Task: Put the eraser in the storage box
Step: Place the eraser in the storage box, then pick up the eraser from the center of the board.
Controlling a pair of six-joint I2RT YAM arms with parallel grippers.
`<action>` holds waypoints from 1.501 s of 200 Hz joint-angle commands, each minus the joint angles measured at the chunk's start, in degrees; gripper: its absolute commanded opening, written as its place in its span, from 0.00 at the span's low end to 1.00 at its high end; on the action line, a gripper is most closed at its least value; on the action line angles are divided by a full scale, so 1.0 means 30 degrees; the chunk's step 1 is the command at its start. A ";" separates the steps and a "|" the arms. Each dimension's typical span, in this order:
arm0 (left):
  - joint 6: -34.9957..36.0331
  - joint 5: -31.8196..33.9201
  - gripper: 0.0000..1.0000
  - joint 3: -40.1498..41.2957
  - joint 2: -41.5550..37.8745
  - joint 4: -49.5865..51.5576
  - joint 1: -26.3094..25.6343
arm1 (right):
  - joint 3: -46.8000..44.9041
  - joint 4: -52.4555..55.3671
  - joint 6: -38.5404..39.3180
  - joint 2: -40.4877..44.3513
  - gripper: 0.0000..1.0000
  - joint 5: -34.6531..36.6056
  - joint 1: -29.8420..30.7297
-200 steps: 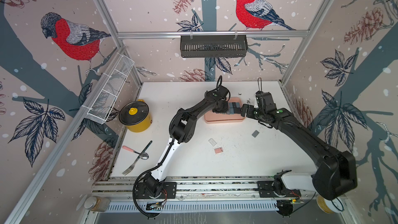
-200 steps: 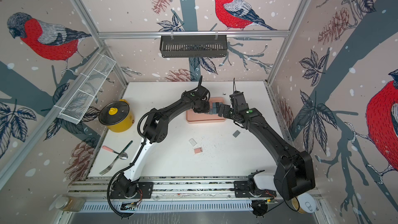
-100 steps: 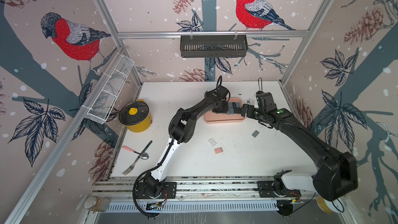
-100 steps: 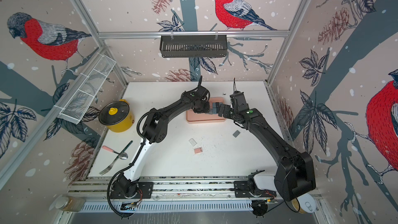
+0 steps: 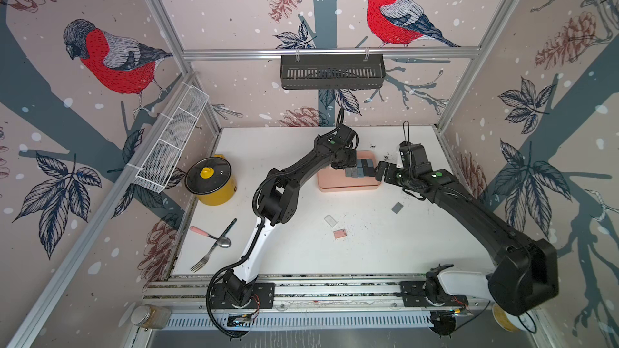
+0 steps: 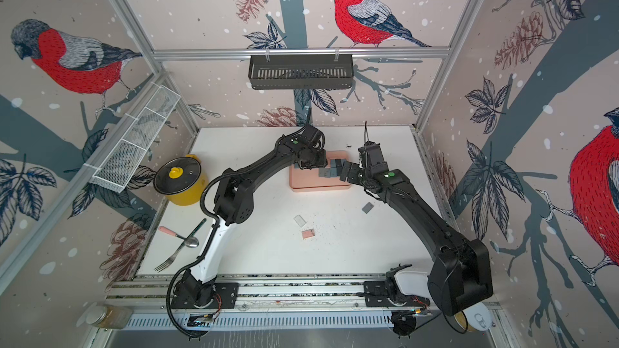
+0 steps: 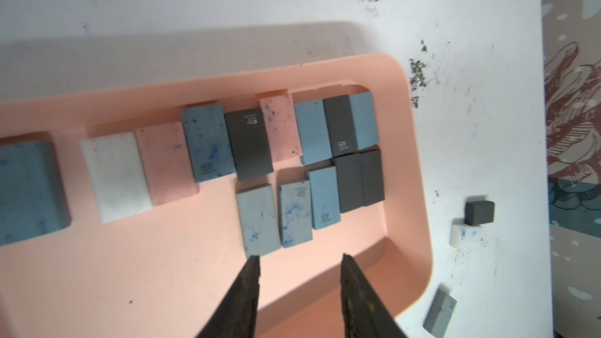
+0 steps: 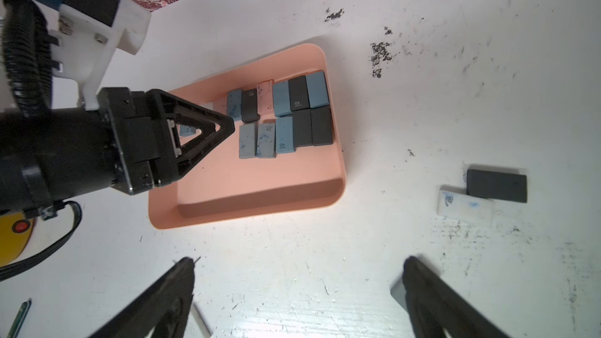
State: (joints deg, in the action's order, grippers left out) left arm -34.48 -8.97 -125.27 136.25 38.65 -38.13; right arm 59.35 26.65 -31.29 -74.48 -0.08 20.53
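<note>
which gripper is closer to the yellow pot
Left. The left gripper is over the storage box, which lies to the side of the pot. The right gripper is off the box's edge away from the pot, so farther.

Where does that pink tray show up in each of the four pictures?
In a top view: storage box, centre-back of the table.
In a top view: same spot.
Left wrist view: fills most of the frame.
Right wrist view: mid-frame.
Shared landmark: the rows of erasers lying inside it.
</note>
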 commanded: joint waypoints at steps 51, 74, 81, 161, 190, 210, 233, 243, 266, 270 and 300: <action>0.0177 -0.0253 0.55 0.0818 -0.3351 0.0120 -0.0411 | -0.0331 0.0988 -0.0255 -0.0137 0.99 0.1793 -0.0030; 0.0467 -0.0449 0.59 0.1671 -0.4787 -0.0117 -0.0455 | -0.0185 0.1513 -0.0120 -0.0398 0.99 0.2557 -0.0104; 0.0591 -0.0412 0.60 0.2000 -0.5285 -0.0198 -0.0465 | -0.0212 0.1573 -0.0126 -0.0385 0.99 0.2725 -0.0120; 0.1260 -0.1126 0.83 0.7195 -1.0606 -0.1878 -0.0507 | -0.1112 0.1856 -0.0164 -0.0575 0.99 0.3958 -0.0696; 0.1604 -0.1112 0.97 0.9150 -1.2275 -0.2459 -0.0503 | -0.2029 0.1373 -0.0232 -0.0474 0.99 0.4032 -0.0938; 0.2051 -0.1380 0.97 1.0308 -1.3077 -0.2959 -0.0503 | -0.2681 0.0900 -0.0352 -0.0504 0.99 0.3945 -0.1086; 0.2164 -0.1649 0.97 1.1684 -1.3828 -0.3626 -0.0557 | -0.3495 0.0212 -0.0630 -0.0517 0.99 0.3820 -0.1135; 0.1996 -0.1739 0.97 1.2392 -1.4141 -0.4058 -0.0561 | -0.3845 -0.0160 -0.0700 -0.0585 0.99 0.3830 -0.1156; 0.1775 -0.2194 0.97 1.3806 -1.4416 -0.4703 -0.0602 | -0.4546 -0.0965 -0.0850 -0.1014 0.99 0.3617 -0.1163; 0.1723 -0.2231 0.97 1.4012 -1.4421 -0.4820 -0.0639 | -0.4669 -0.1141 -0.0892 -0.1074 0.99 0.3551 -0.1163; 0.1549 -0.2456 0.97 1.5914 -1.4841 -0.6349 -0.0793 | -0.5261 -0.2087 -0.1229 -0.1964 0.99 0.3401 -0.1149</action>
State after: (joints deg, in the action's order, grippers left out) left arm -29.21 -14.94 -80.73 93.01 25.69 -40.16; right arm 44.42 24.10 -33.26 -78.96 10.52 17.08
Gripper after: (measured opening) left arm 0.973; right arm 0.998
